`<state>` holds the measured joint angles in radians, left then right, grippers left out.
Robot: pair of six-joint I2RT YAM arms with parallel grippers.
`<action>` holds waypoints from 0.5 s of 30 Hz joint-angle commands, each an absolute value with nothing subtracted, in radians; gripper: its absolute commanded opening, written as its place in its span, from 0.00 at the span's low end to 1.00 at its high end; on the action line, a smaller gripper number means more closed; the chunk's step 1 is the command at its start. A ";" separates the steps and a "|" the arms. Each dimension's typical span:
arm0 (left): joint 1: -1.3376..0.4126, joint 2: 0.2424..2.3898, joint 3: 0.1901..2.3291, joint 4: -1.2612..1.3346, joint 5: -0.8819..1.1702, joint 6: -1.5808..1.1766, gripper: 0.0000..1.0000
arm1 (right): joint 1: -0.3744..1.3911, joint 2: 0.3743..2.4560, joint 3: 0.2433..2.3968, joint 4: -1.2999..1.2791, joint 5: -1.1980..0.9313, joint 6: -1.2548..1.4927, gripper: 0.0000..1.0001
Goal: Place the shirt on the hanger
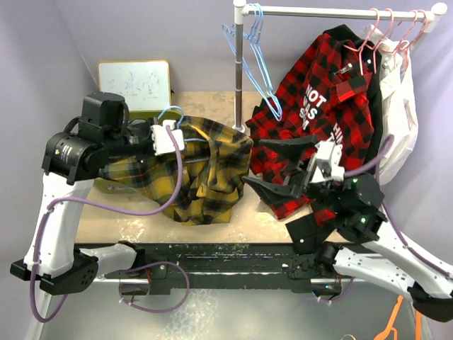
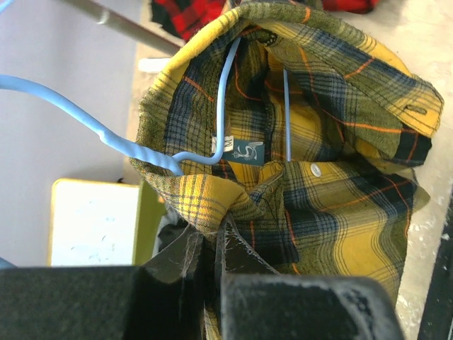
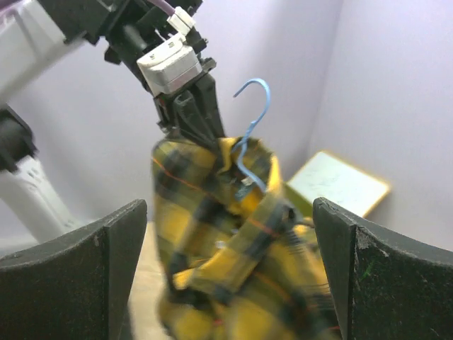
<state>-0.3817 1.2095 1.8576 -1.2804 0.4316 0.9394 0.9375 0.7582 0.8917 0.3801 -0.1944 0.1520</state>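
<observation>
Top view: left end effector (image 1: 170, 138) is clenched on the collar of the yellow-and-navy plaid flannel shirt (image 1: 205, 177), which drapes down over mid bench (image 1: 106, 212). Right end effector (image 1: 253, 163) is released, jaws wide, just right of the shirt.

Left wrist: the thin light-blue wire hanger (image 2: 106, 138) runs inside the collar, with wire arms visible under the fabric. From above, both the hook and wire arms show.

Right wrist: blurred, but the hook stands clear above the collar.

Judgement: right should seat each shoulder over a wire arm while left holds the collar high.
</observation>
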 commanded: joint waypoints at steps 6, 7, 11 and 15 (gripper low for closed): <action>-0.401 1.230 1.847 -1.400 0.641 1.177 0.00 | 0.867 0.847 0.924 -0.071 -0.394 -0.399 0.97; -0.403 1.233 1.849 -1.409 0.649 1.187 0.00 | 0.859 0.869 0.936 -0.101 -0.405 -0.424 0.97; -0.408 1.236 1.853 -1.428 0.681 1.212 0.00 | 0.846 0.936 0.976 -0.133 -0.382 -0.496 0.94; -0.410 1.240 1.852 -1.423 0.695 1.211 0.00 | 0.842 0.972 1.025 -0.113 -0.424 -0.485 0.87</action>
<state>-0.4026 1.2369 1.8359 -1.4250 0.6125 1.1690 0.8482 0.9825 0.9096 -0.1291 -0.3542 -0.4286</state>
